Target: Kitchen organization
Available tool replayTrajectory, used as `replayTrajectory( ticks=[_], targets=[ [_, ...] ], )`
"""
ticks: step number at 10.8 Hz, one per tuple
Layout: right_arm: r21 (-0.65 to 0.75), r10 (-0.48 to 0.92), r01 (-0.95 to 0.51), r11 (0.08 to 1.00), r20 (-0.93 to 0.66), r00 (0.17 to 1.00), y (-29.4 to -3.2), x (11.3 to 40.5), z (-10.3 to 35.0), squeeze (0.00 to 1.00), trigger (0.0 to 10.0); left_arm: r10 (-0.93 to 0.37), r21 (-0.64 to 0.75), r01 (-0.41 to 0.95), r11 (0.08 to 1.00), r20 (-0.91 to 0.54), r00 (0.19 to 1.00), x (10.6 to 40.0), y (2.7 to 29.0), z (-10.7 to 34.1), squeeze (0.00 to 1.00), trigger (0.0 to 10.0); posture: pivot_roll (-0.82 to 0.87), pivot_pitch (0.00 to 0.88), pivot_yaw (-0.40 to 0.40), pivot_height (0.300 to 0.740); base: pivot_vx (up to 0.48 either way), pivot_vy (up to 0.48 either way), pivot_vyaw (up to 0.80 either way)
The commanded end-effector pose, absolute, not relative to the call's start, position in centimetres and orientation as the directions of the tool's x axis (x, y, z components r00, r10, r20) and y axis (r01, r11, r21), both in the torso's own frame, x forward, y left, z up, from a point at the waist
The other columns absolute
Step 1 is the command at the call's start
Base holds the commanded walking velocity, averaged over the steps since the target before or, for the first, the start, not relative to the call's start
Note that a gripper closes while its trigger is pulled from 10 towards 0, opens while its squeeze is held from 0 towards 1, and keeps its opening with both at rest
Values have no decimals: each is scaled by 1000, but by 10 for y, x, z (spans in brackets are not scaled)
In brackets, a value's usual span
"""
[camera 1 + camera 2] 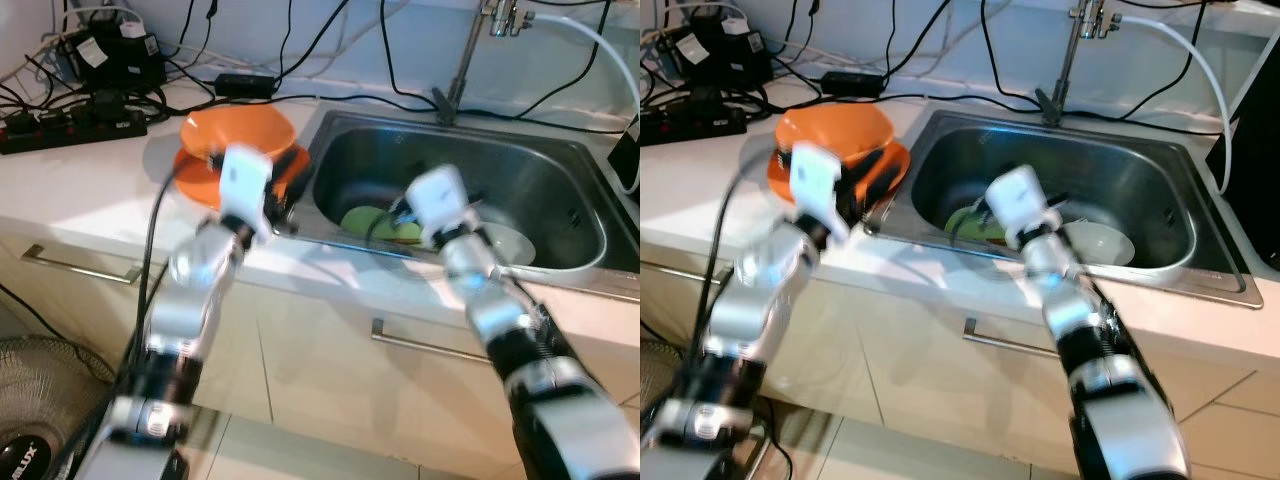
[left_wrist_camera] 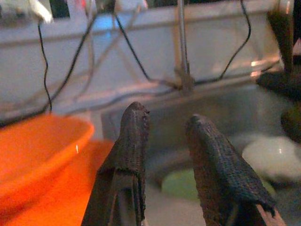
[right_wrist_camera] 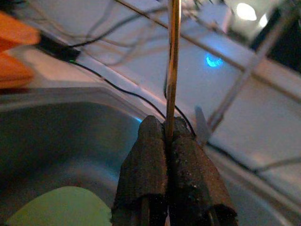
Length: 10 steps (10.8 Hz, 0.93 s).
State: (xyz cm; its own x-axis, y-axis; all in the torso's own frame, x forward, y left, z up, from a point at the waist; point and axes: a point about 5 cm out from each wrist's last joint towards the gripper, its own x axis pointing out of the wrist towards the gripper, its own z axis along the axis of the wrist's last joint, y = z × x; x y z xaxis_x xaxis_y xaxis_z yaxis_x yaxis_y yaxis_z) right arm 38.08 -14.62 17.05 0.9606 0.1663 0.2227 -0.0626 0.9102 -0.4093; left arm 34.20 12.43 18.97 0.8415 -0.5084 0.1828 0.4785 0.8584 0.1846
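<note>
Right hand (image 3: 168, 136) clamped on thin gold metal rod (image 3: 172, 61), held over steel sink (image 1: 560, 190) | left hand (image 2: 164, 136) parted beside orange plastic bowl (image 1: 240, 130) at sink's 9 o'clock | green plate (image 1: 365, 220) lay in sink

The thin metal rod (image 3: 172, 61) runs off the frame's top, and the left arm (image 1: 760, 290) is motion-blurred.

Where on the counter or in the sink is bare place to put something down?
Free: the white counter between the power strip and the orange bowl. In the sink, the right half of the floor, past the white bowl, is bare. Crowded: the sink's left front, with the green plate and the right tool, and the cabled back-left corner.
</note>
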Motion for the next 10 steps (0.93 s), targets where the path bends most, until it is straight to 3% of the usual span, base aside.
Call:
replayTrajectory(
  ticks=[1,3,5,10],
  targets=[
    [-343,131,-62,937,182,975,-154,385,169,0,10000,-534,180,509,842,132,835,338,121,177,0,10000,206,17,-17,740,0,0,0],
    [-252,111,-71,965,149,983,-155,391,173,0,10000,-597,143,588,796,27,802,328,112,150,0,10000,203,21,-21,740,0,0,0],
    [-51,88,-85,995,58,994,-155,400,171,0,10000,-673,87,673,734,-41,739,315,94,129,0,10000,196,22,-26,740,0,0,0],
    [4,65,-65,998,-53,996,-158,399,155,0,10000,-703,67,707,704,-77,707,309,90,122,0,10000,206,6,-34,740,0,0,0]
  ],
)
